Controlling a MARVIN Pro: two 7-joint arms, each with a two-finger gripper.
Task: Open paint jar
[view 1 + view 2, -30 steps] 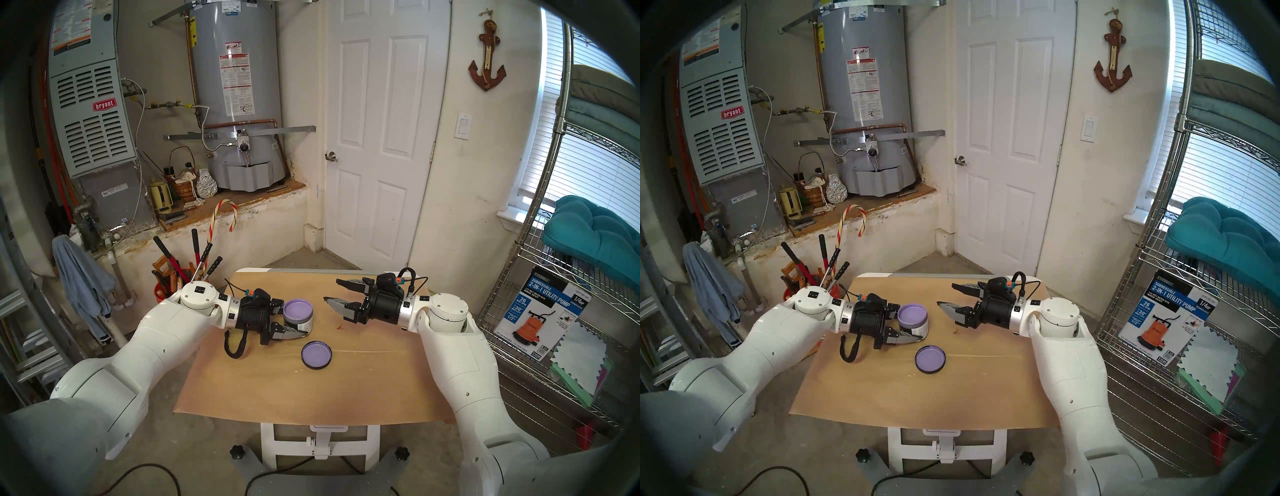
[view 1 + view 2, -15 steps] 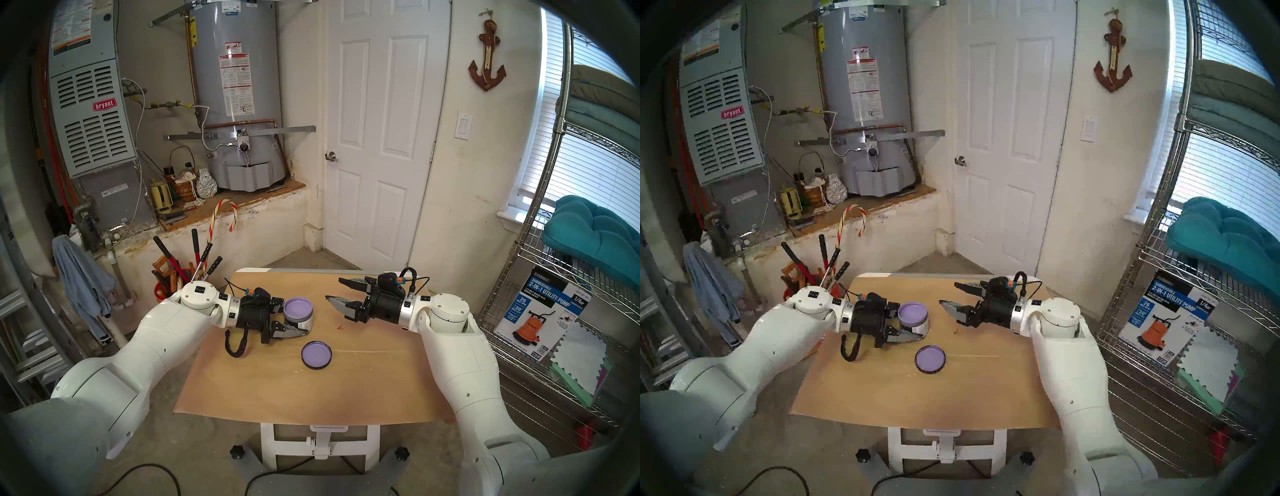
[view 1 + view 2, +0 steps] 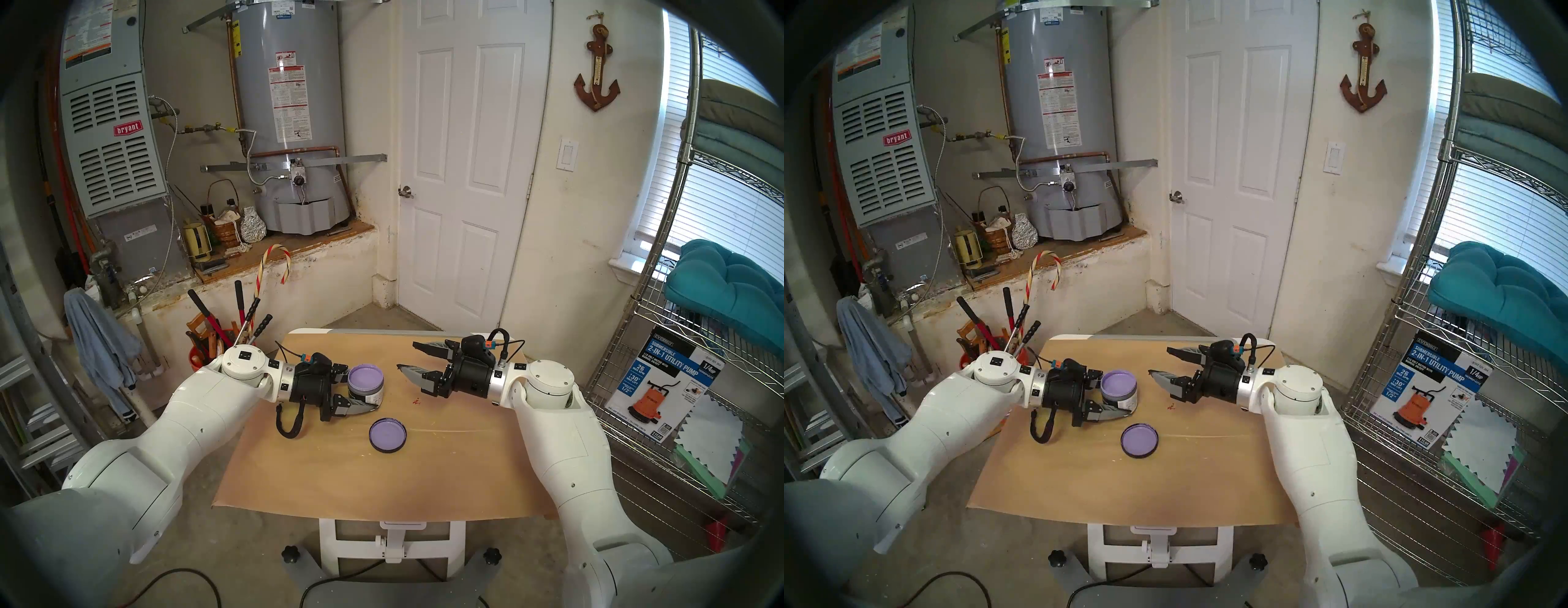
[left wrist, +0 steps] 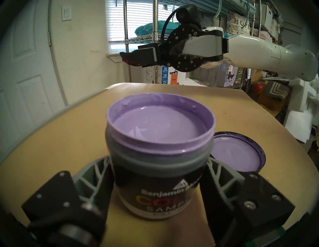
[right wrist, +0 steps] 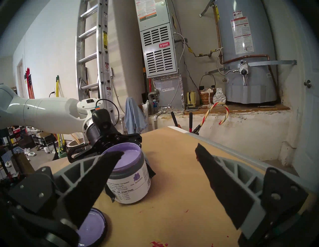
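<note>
The paint jar [image 3: 365,384] stands upright and lidless on the paper-covered table [image 3: 382,479], with lavender paint showing up to its rim [image 4: 160,127]. My left gripper [image 3: 360,388] is shut on the jar, one finger [image 4: 96,172] on each side of its dark label. The black lid [image 3: 387,435] lies on the table just in front of the jar and to its right, lavender inner face up. My right gripper [image 3: 407,356] hangs open and empty to the right of the jar, a little above the table, with its fingertips [image 5: 119,155] pointing toward the jar.
A few red paint specks [image 3: 417,400] mark the paper between the jar and the right gripper. A bucket of long-handled tools [image 3: 212,339] stands off the table's far left corner. Wire shelving [image 3: 679,382] lines the right side.
</note>
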